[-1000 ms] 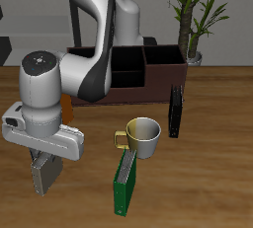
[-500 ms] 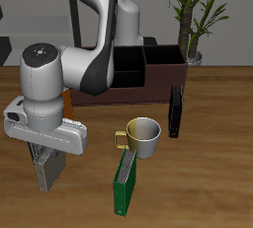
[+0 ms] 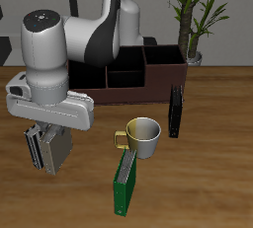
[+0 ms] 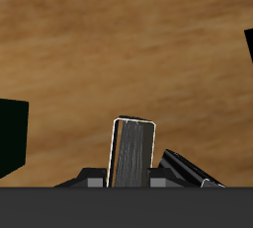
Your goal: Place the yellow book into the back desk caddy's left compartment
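Note:
My gripper [image 3: 47, 141] is shut on the yellow book [image 3: 51, 149], a thin grey-tan book, and holds it upright above the table at the left. In the wrist view the book [image 4: 132, 151] stands between the fingers of my gripper [image 4: 133, 179], over bare wood. The back desk caddy [image 3: 148, 77], a long dark brown box with black dividers, stands far back on the table, well apart from the gripper. My arm hides part of it. Its end section [image 3: 164, 60] beside the plant shows open; I cannot tell which section is the left compartment.
A white mug [image 3: 144, 136] with a yellow handle stands mid-table. A green book [image 3: 125, 183] stands on edge in front of the mug. A black book [image 3: 176, 111] stands beside the mug, nearer the caddy. A potted plant [image 3: 194, 15] stands behind the caddy's end.
My gripper has risen with the yellow book, lifting it off the table and a little toward the back. The other things have not moved.

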Available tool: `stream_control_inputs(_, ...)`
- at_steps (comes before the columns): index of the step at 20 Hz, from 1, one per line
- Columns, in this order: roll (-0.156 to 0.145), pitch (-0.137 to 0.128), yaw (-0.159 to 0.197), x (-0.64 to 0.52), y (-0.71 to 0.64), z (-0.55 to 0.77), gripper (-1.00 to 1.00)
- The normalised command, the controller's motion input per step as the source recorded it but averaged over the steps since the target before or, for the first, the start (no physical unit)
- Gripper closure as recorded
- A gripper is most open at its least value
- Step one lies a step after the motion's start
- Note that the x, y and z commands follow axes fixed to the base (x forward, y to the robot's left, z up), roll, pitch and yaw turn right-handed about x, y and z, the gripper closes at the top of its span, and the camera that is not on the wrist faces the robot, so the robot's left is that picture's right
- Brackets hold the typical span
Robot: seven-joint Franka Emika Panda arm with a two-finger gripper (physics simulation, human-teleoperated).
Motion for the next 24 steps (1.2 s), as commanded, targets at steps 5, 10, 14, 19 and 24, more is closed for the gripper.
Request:
stream_control_inputs(5,0.034,-0.038,0.024,-0.28,0.11,0.46,1.00)
stream_control_inputs(10,0.011,-0.037,0.062,-0.47,0.03,0.49,1.00)
stream_control_inputs(14,0.013,-0.034,0.048,-0.47,0.00,0.34,1.00)
stream_control_inputs(19,-0.007,-0.033,0.078,-0.48,-0.01,0.28,1.00)
stream_control_inputs(24,-0.018,-0.025,0.035,-0.46,-0.10,0.24,1.00)
